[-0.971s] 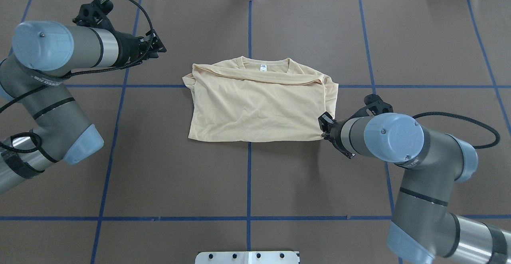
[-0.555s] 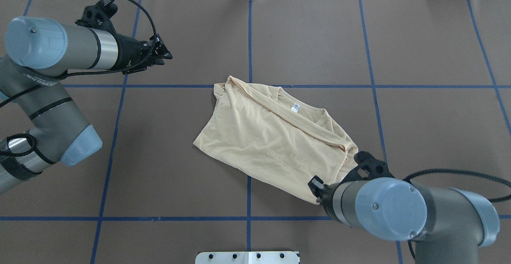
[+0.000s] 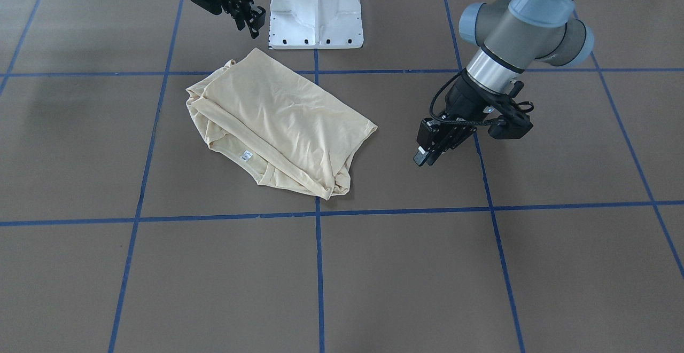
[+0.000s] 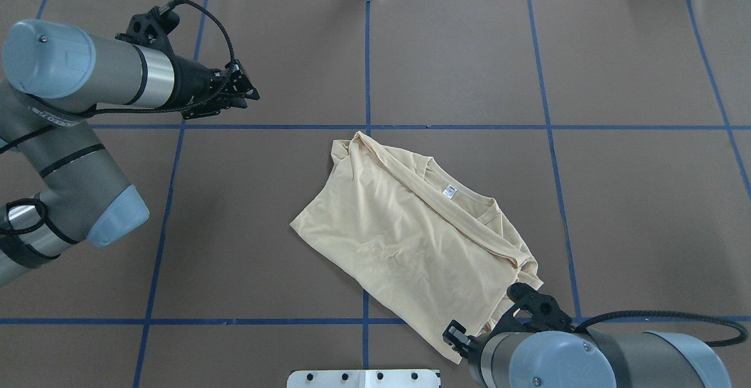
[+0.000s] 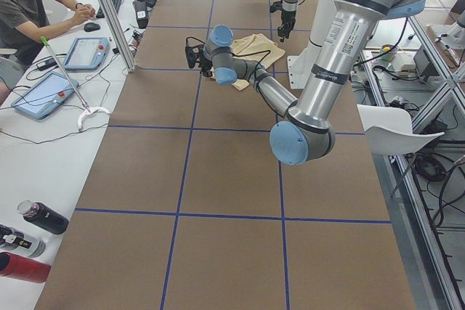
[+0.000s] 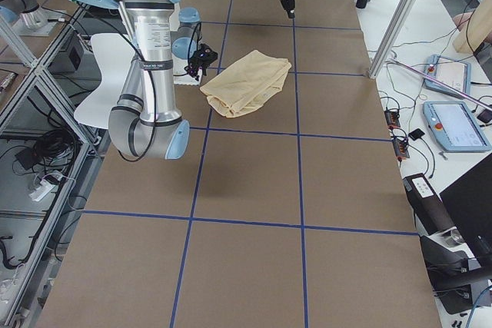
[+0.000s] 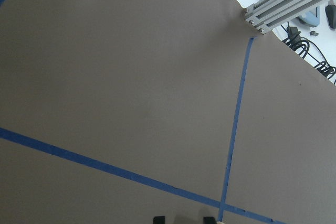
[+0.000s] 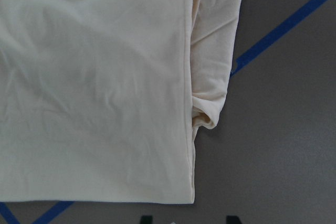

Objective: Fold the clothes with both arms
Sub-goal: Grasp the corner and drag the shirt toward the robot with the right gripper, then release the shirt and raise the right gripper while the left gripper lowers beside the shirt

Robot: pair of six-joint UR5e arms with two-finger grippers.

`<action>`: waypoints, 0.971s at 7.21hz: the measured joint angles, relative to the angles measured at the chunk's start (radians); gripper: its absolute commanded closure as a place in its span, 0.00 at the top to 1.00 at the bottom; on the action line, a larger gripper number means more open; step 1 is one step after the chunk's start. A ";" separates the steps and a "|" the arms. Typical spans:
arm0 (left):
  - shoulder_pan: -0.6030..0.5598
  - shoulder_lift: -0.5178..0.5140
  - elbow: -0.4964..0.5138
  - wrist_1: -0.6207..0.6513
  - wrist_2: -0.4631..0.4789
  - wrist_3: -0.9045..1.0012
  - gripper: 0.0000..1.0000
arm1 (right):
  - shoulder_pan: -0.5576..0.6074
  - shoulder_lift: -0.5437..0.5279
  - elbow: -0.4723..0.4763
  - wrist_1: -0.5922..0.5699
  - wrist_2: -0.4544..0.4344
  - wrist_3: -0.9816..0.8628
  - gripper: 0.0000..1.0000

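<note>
1. Front-facing view: the folded shirt (image 3: pixel 278 118) lies askew on the table (image 3: pixel 481 267), its long axis running diagonally. The right fingers (image 3: pixel 255 26) hang just off its corner nearest the robot. The left fingers (image 3: pixel 425 155) point down well clear of the opposite side.
2. Overhead view: the shirt (image 4: pixel 405 241) slants from far left to near right, label (image 4: pixel 450 191) on the far edge. The right fingers (image 4: pixel 456 341) sit at the near-right corner, so this arm is plainly the nearer. The left fingers (image 4: pixel 246 91) are well apart, beyond the far-left end.
3. Left side view: the shirt (image 5: pixel 258 49) rests beyond the near arm's left fingers (image 5: pixel 195 56). Their opening cannot be judged here.
4. Right side view: the right fingers (image 6: pixel 201 63) stand just beside the shirt (image 6: pixel 246 82).
5. Left wrist view: the left fingers (image 7: pixel 184 219) show a narrow gap and hold nothing. Only table and tape lines (image 7: pixel 236 124) lie ahead.
6. Right wrist view: the right fingers (image 8: pixel 189 220) are spread wide and empty. The shirt (image 8: pixel 94 103) corner lies straight ahead between them, unpinched. Moving away from there looks the likely next step.
</note>
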 measured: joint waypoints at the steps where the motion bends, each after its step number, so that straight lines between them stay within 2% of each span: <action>1: 0.015 0.000 -0.009 0.023 -0.008 -0.020 0.39 | 0.043 0.000 0.002 0.000 0.000 -0.001 1.00; 3: 0.104 0.014 -0.037 0.076 0.027 -0.107 0.39 | 0.205 0.029 -0.005 0.009 0.009 -0.035 1.00; 4: 0.182 0.027 -0.067 0.140 0.095 -0.139 0.39 | 0.317 0.061 -0.019 0.011 0.023 -0.090 1.00; 6: 0.333 0.031 -0.100 0.287 0.236 -0.163 0.39 | 0.519 0.136 -0.116 0.026 0.112 -0.219 1.00; 7: 0.381 0.030 -0.097 0.314 0.272 -0.165 0.39 | 0.576 0.157 -0.169 0.048 0.141 -0.279 1.00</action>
